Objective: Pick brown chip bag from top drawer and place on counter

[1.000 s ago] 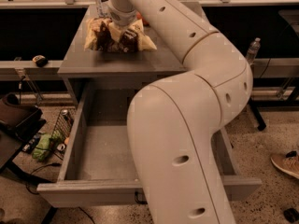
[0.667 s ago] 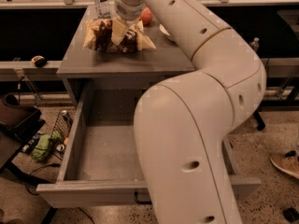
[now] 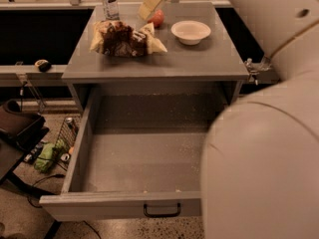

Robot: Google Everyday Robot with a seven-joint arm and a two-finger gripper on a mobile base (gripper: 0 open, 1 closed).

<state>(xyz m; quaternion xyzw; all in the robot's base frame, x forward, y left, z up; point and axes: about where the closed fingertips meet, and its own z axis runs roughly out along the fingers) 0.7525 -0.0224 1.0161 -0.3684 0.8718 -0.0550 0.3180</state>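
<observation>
The brown chip bag (image 3: pixel 124 38) lies on the counter (image 3: pixel 199 59), at its back left, with nothing holding it. My gripper (image 3: pixel 160 3) hangs just above and behind the bag at the top edge of the view. It is open and empty, and one pale yellow finger (image 3: pixel 151 0) shows. The top drawer (image 3: pixel 144 158) is pulled fully out below the counter with a bare floor, and its black handle (image 3: pixel 162 210) is at the front. My arm (image 3: pixel 264 148) hides the drawer's right side.
A white bowl (image 3: pixel 191 31) and a red round fruit (image 3: pixel 157 18) sit on the counter to the right of the bag. A clear bottle (image 3: pixel 109 1) stands behind the bag. On the floor to the left are a wire basket (image 3: pixel 67 133), green items (image 3: pixel 46 156) and a dark bag (image 3: pixel 17 126).
My gripper was down on the chip bag on the counter. It has let go and risen to the top of the view. The bag stays where it was.
</observation>
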